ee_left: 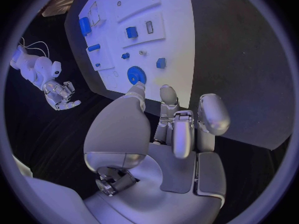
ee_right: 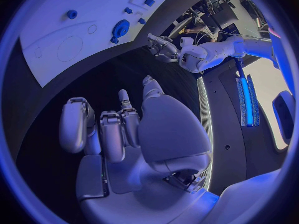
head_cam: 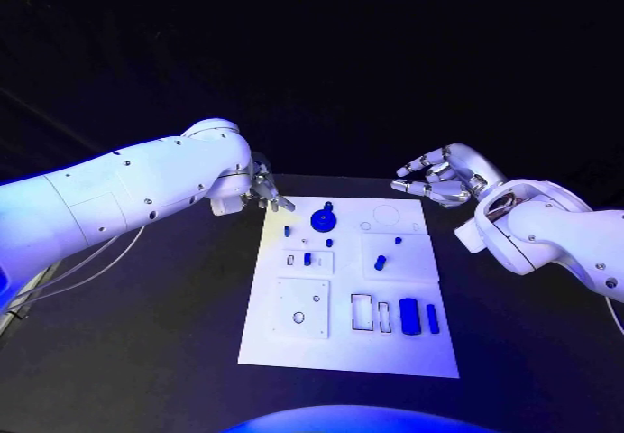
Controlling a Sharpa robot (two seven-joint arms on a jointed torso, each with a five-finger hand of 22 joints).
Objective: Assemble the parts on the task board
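Left hand (head_cam: 264, 192): fingers loosely curled, holding nothing, positioned at the far left corner of the board (head_cam: 299, 347). Right hand (head_cam: 442, 176): fingers half curled and apart, empty, positioned above the table (head_cam: 143, 361) beyond the far right corner. Blue parts (head_cam: 409, 316) lie on the board; a blue gear (head_cam: 324, 219) sits near the far edge.

Glossy white arm shells (dotted with small dark screws) end in a silver left robot hand (head_cam: 264, 192) and right robot hand (head_cam: 440, 176).
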